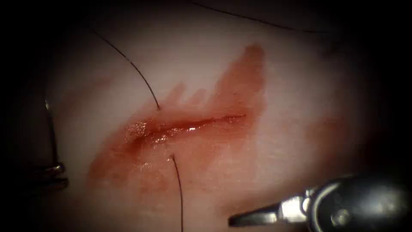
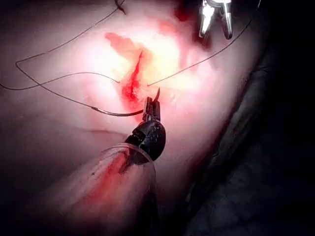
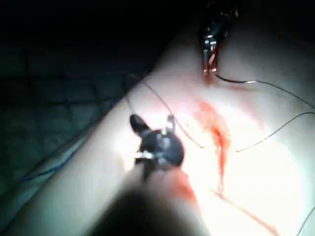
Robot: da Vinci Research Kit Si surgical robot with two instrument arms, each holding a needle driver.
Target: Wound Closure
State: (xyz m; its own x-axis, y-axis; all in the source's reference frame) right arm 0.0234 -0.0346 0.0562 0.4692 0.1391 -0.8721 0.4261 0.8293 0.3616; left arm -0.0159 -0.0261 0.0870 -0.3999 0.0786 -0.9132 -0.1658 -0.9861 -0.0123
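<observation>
Pale tissue (image 1: 274, 99) — cut (image 1: 189, 126) glistening red

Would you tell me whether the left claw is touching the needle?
Touching. The left wrist view shows the left claw shut on the needle, with the curve running out from between its jaws.

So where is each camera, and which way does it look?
Endoscope: above, in front, facing the cut; right tool enters from right.
Left wrist: looks along its shaft; left tool grips the needle near one end, outside the tissue.
Right wrist: looks along its shaft; right tool open, holding nothing.
All share the cut and thread.
</observation>
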